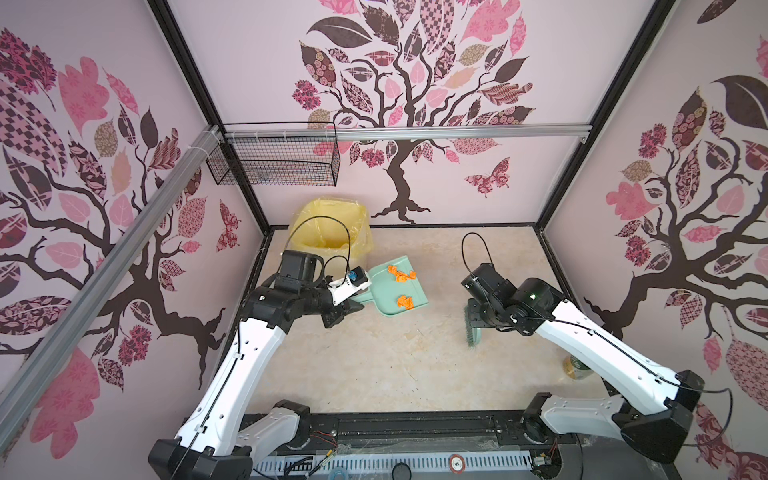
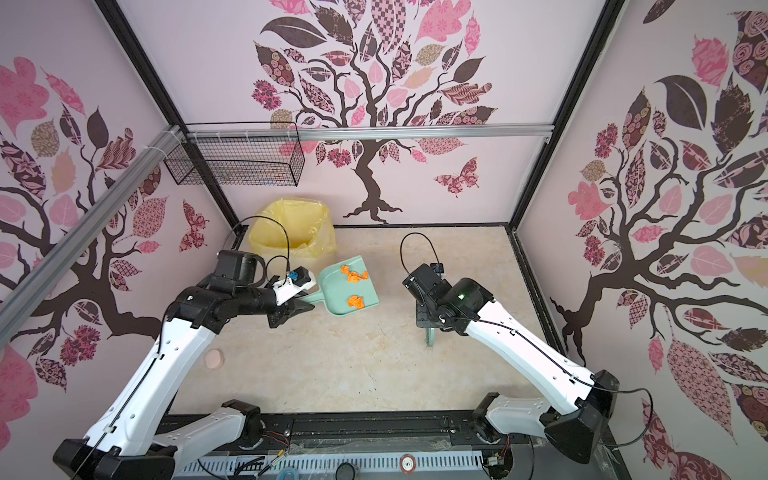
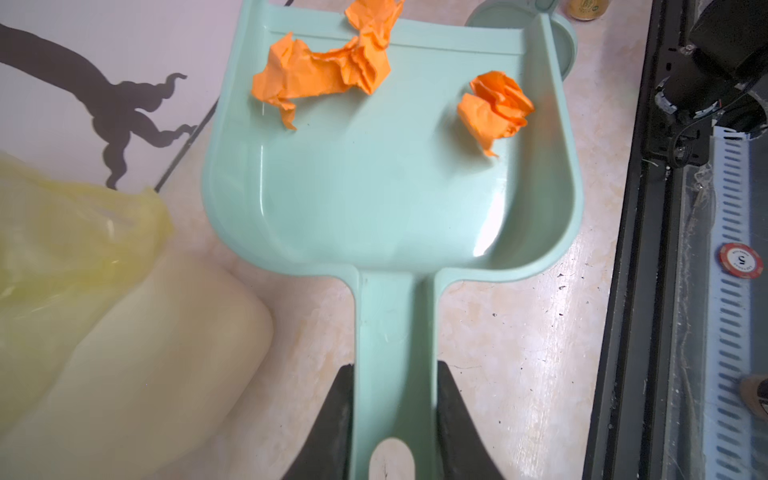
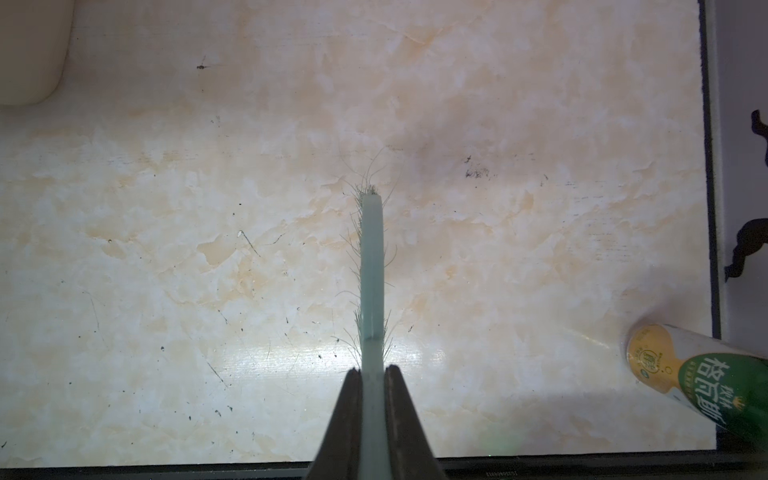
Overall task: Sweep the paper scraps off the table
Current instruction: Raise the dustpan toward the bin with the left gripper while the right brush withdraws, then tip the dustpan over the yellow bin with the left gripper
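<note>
**Scraps in the pan, bin looks next**

L gripper [image 3: 395, 365] is clamped narrow on the handle of the mint dustpan [image 3: 374, 187], one finger each side, at bottom centre of the left wrist view. The grip is far back on the handle, prob. to leave the pan mouth clear and let the pan be tipped. The paper scraps [image 3: 328, 70] are orange wads only, one long clump plus one single wad. They lie inside the pan near its open lip, in the upper part of that frame. No mint-green wads seen, and none loose on the table [image 1: 395, 365] in either top view. Can't tell if the pan rests on the table or is just off it.

R gripper [image 4: 372, 370] is closed tight on the brush [image 4: 372, 270] handle, bristles toward the table. It's centre-right in both top views, well apart from the pan, so it looks parked out of the way.

The yellow-bagged bin [image 1: 357, 224] sits just beside the pan, up-left of it, and is the likely dump spot. A drink bottle [image 4: 698, 374] sits at lower right of the right wrist view, not involved.

Judgement: sweeping looks done. Next is prob. to lift the pan and tip it into the bin w/o wads rolling off the lip.
</note>
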{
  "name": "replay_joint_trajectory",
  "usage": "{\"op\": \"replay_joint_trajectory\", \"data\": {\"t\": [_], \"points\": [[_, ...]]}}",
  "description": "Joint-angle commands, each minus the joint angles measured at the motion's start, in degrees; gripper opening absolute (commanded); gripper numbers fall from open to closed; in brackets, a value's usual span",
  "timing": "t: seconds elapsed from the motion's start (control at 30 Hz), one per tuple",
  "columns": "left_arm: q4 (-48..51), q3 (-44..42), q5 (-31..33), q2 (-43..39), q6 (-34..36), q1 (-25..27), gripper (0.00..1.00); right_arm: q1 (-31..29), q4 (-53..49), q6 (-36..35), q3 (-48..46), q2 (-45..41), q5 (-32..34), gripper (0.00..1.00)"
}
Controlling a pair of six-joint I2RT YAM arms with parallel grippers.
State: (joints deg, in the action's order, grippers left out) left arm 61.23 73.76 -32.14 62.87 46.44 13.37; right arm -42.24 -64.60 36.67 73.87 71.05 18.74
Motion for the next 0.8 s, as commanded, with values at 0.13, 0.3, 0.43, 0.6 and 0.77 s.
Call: {"op": "replay_joint_trajectory", "data": {"t": [0.13,0.3,0.43,0.6,0.77], "points": [[17.74,13.16,-7.85,5.94,9.73,-10.68,0.0,0.39,4.27,-1.61,-2.44,0.43,-0.77,0.0],[23.19,21.36,-11.26,11.73,13.94,-17.7,0.0,0.47,5.62,-1.99,-4.89,-0.56,-1.24,0.0],[29.36,32.48,-14.33,19.72,17.11,-22.94,0.0,0.61,5.71,-2.48,-5.57,-0.76,-1.01,0.0],[40.34,53.76,-14.38,33.65,21.47,-27.32,0.0,0.85,6.32,-2.67,-6.97,-1.24,-0.99,0.0],[41.6,65.2,-7.17,42.96,23.18,-28.38,0.0,1.13,7.37,-2.71,-8.57,-1.52,-1.21,0.0]]}}
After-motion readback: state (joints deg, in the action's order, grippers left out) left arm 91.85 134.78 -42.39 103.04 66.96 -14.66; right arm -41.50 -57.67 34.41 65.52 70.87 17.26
